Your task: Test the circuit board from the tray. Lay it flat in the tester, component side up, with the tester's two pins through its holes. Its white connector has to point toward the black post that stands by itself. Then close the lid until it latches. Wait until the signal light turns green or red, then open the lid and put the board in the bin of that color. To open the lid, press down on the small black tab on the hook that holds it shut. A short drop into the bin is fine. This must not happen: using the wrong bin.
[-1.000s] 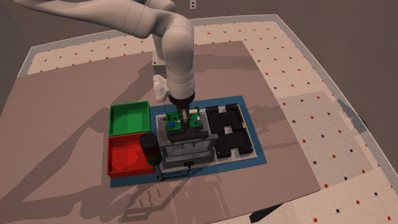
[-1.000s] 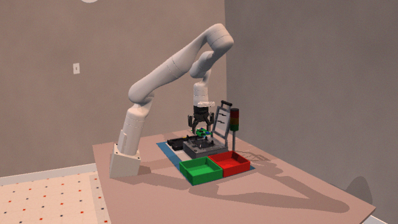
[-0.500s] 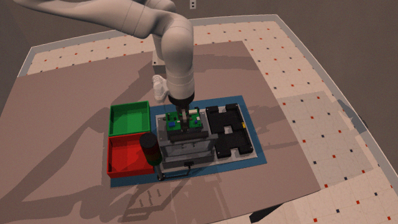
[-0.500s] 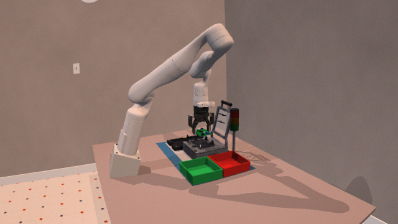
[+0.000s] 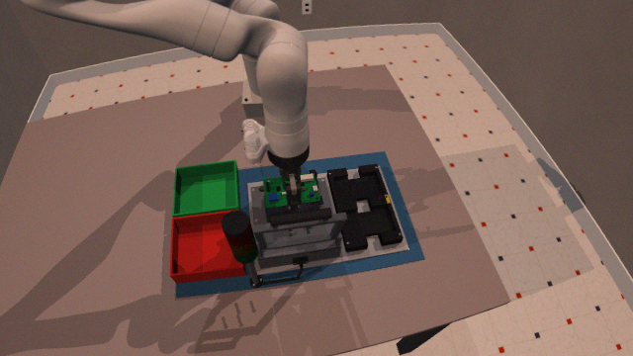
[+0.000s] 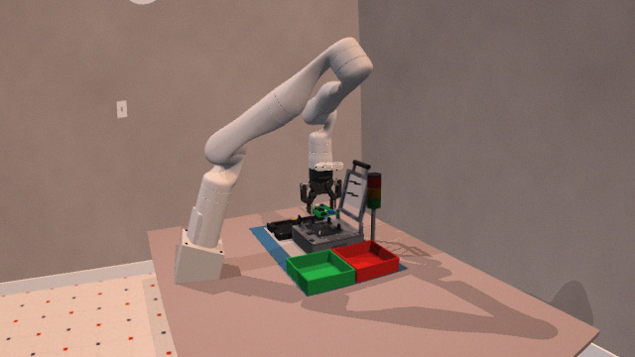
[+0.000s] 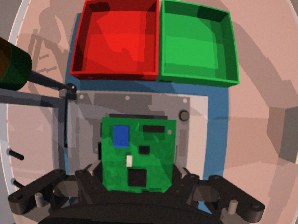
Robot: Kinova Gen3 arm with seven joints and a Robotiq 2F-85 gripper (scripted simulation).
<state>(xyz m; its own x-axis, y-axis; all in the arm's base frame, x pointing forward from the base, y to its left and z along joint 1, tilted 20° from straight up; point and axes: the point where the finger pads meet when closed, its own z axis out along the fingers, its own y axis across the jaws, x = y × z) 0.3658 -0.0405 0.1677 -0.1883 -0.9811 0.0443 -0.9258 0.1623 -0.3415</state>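
Under the hand [image 5: 293, 190] [image 6: 322, 209] [image 7: 137, 171] is one green circuit board [image 5: 309, 187] [image 6: 324, 211] [image 7: 159, 162], and it is above the tester [image 5: 257, 208] [image 6: 327, 243] [image 7: 150, 102], not lying in it. The two fingers stand wide, closed on the board, one at each side of it. Its component side looks up: I count one blue part, one small white part and three black parts in the wrist view.

On the far side of the hand from the arm's base, one lid [image 5: 297, 236] [image 6: 353, 195] [image 7: 35, 140] stands open and leans a little, with one black handle [image 5: 302, 217] [image 6: 361, 164] at its top. Near the lid is one signal light [image 5: 239, 237] [image 6: 374, 190] [image 7: 15, 62], which has three bands of colour: red, amber and green.

To one side of the hand, two bins touch each other, one green bin [image 5: 208, 190] [image 6: 319, 273] [image 7: 195, 50] and one red bin [image 5: 198, 242] [image 6: 367, 260] [image 7: 117, 45]. To the opposite side of the hand lies one black tray [image 5: 356, 190] [image 6: 283, 229]. Below all these, one blue mat [image 5: 393, 185] [image 6: 268, 245] [image 7: 217, 130] lies on the worktop [image 5: 99, 148] [image 6: 248, 317] [image 7: 260, 100].

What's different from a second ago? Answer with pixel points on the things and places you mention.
Nothing that I can see. The tool [image 5: 294, 193] [image 6: 321, 208] [image 7: 137, 171] still holds the board [image 5: 311, 188] [image 6: 322, 211] [image 7: 140, 137] above the tester [image 5: 255, 203] [image 6: 317, 241] [image 7: 84, 150], and the lid [image 5: 292, 238] [image 6: 353, 194] is still up.
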